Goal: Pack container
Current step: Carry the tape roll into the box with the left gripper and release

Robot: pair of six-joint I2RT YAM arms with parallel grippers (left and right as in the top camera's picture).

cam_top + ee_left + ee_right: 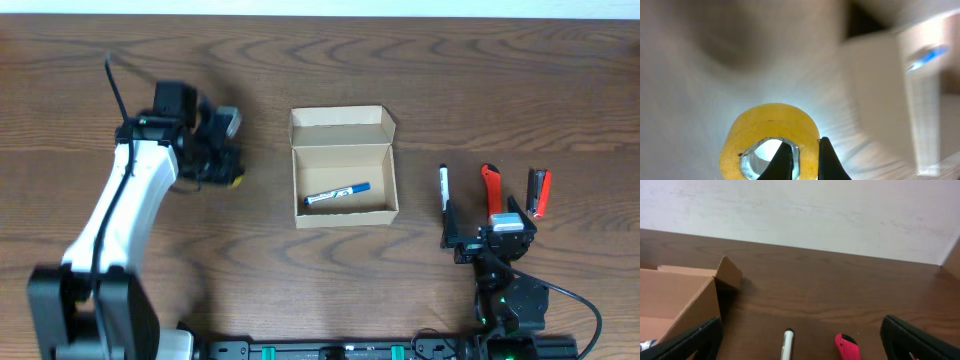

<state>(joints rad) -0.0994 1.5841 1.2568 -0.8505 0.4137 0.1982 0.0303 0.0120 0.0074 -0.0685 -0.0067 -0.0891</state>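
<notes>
Left of the container (340,128), left claw (805,157) pinches one yellow tape roll (769,125); right claw (488,222) gapes wide; one pen (337,192) inside.

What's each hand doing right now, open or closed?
Left hand: closed on the yellow tape roll.
Right hand: open, holding nothing.

container (340,170) top open — lid (340,125) back

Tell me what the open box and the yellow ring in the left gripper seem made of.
Box: matte tan cardboard, going by its folded flaps and dull surface. Yellow ring: smooth, slightly glossy, hollow-centred, likely a tape roll or plastic; the blur leaves it open.
</notes>
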